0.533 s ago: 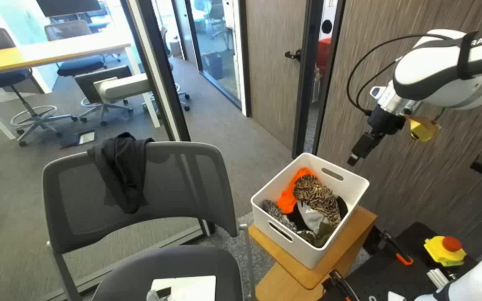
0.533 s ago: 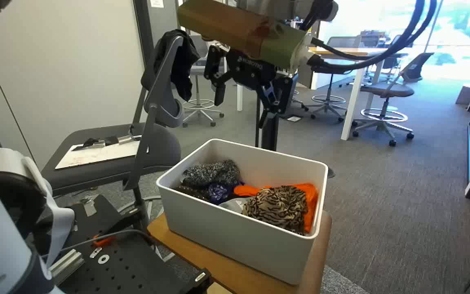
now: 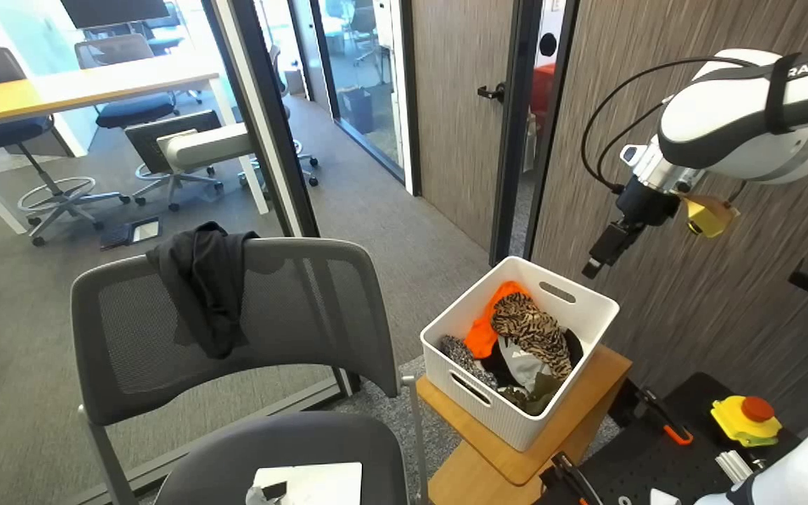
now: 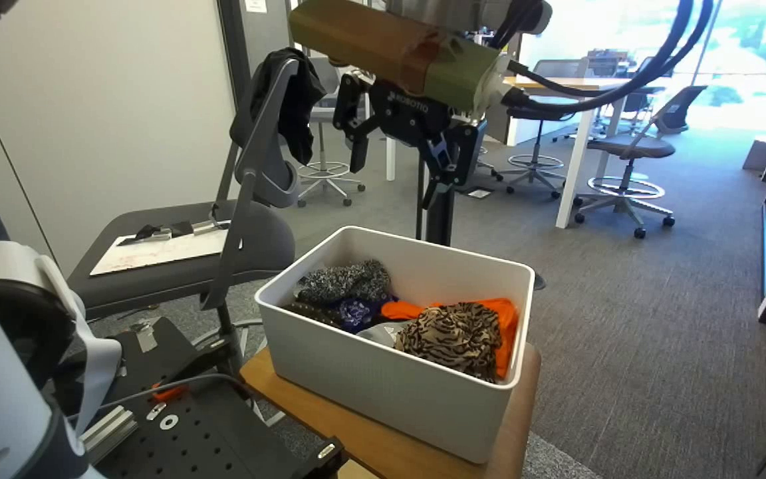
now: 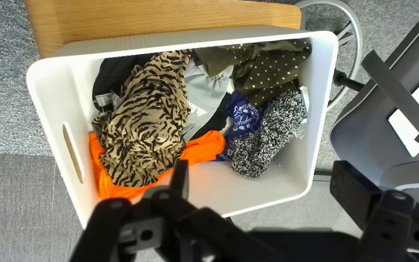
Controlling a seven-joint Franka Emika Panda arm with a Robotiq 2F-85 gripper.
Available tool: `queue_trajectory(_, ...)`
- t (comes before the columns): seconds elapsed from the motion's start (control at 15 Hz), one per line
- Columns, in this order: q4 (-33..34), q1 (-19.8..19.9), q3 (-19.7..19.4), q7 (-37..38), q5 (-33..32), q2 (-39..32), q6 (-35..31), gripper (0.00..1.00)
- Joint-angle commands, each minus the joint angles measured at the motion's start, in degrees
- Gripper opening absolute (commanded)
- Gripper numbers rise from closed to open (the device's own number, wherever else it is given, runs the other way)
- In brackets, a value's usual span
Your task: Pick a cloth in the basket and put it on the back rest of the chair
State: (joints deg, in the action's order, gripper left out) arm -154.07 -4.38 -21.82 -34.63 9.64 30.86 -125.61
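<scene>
The gripper [image 4: 392, 184] hangs above the basket [image 4: 389, 386] with its two fingers [image 5: 351, 189] spread wide and nothing between them. The animal-print cloth [image 5: 149, 123] lies heaped in the basket on the wooden worktop [image 5: 173, 16], toward the worktop's edge farther from the chair [image 3: 313, 438]; the pick is not yet made.

Alignment looks like the first hazard. In the wrist view one finger shows over the basket's interior and the other beyond its chair-side end wall, so a straight descent could land a finger on the rim and shove the basket toward an edge of the worktop. The worktop's lower long edge in that view is hidden by the basket, so the margin there cannot be told.

The cloth lies over part of an orange cloth [image 5: 204, 147] and against a grey garment [image 5: 206, 91]. A deep pinch may bring up a neighbour; a shallow one may catch a single fold and slip. At the back rest [image 3: 306, 315], where a black cloth [image 3: 211, 287] already hangs, a trailing tail could drag that one off, and an off-balance release could let the new one slide down.
</scene>
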Motion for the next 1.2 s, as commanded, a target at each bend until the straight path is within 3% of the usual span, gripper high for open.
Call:
queue_trajectory(0.0, -0.68, 2.29, 2.64, 1.29, 1.67, -2.31, -5.32, 1.0)
queue_trajectory(0.27, -1.23, 1.5, 2.66, 2.52, 4.44, -8.6, -15.43, 1.0)
queue_trajectory(0.53, 0.22, -0.54, 1.28, -1.3, 11.09, -19.65, -22.61, 1.0)
queue_trajectory(0.8, 5.01, 0.29, 3.07, -8.84, 22.41, -32.81, -22.6, 1.0)
queue_trajectory(0.87, 6.73, -1.71, 1.19, -11.27, 24.8, -36.05, -22.09, 1.0)
queue_trajectory(1.13, 13.58, 0.03, 4.51, -19.97, 33.42, -47.48, -22.1, 1.0)
